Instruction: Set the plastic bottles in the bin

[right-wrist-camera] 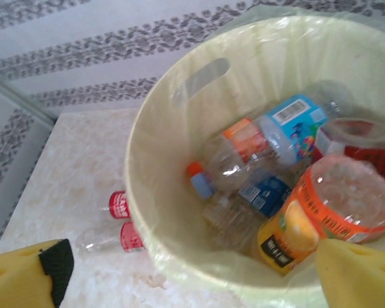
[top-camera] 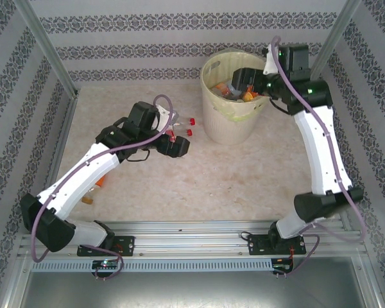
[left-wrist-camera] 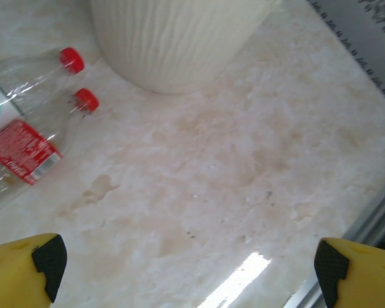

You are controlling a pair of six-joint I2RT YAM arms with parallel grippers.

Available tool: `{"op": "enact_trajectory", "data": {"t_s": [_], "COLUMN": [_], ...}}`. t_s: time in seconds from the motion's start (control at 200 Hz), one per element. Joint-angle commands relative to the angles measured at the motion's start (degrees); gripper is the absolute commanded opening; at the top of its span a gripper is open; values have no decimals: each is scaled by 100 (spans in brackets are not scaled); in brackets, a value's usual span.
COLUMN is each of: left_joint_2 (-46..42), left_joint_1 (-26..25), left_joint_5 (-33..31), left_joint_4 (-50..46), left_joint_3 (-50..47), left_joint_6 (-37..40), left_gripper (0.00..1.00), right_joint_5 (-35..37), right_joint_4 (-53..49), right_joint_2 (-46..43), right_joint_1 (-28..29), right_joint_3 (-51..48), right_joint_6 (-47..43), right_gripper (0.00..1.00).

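Observation:
The pale-yellow bin (top-camera: 234, 125) stands at the back of the table, and its lined rim (right-wrist-camera: 147, 160) shows in the right wrist view. Inside lie several plastic bottles, among them an orange-labelled one (right-wrist-camera: 321, 221) and a blue-labelled one (right-wrist-camera: 295, 125). My right gripper (top-camera: 242, 82) hangs open over the bin's mouth, nothing between its fingers (right-wrist-camera: 51, 273). Two clear red-capped bottles (top-camera: 191, 127) lie on the table against the bin's left side: one with a red label (left-wrist-camera: 25, 151), another (left-wrist-camera: 32, 77) beside it. My left gripper (top-camera: 179, 146) is open just short of them, with bare table between its pads (left-wrist-camera: 48, 260).
Orange bits (top-camera: 101, 183), apparently more bottles, peek from under my left arm near the table's left side. Patterned walls and metal posts (top-camera: 48, 51) enclose the table. A metal rail (top-camera: 199, 231) runs along the near edge.

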Motion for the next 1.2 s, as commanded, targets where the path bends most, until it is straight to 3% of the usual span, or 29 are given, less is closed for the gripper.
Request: {"op": "enact_trajectory", "data": {"t_s": [0.0,0.31,0.605,0.904,1.194], "left_joint_2": [266,1548,2855,3611,4004], "left_joint_1": [357,896,1118,1374,1401], "left_joint_5": [212,-496,-1412,-1625,-1271], "left_joint_4": [-379,-1223,-1652,-1590,-1718], "left_joint_3": [156,813,1633,2126,2362], "left_joint_6": [502,1530,2170,2483,2416], "left_gripper": [99,95,100,100,99], "right_joint_5": [-383,-641,-704,-680,-659], "right_joint_4": [576,979,1255,1183,1235], "right_joint_2": [-553,-2023,-3004,-3309,-3427], "right_joint_1": [201,863,1014,1033,1033], "right_joint_3": [-831,-2940,-4237,-4602,-4701], "right_joint_6": [-115,179,645,809,953], "right_gripper": [98,98,98,98,98]}}
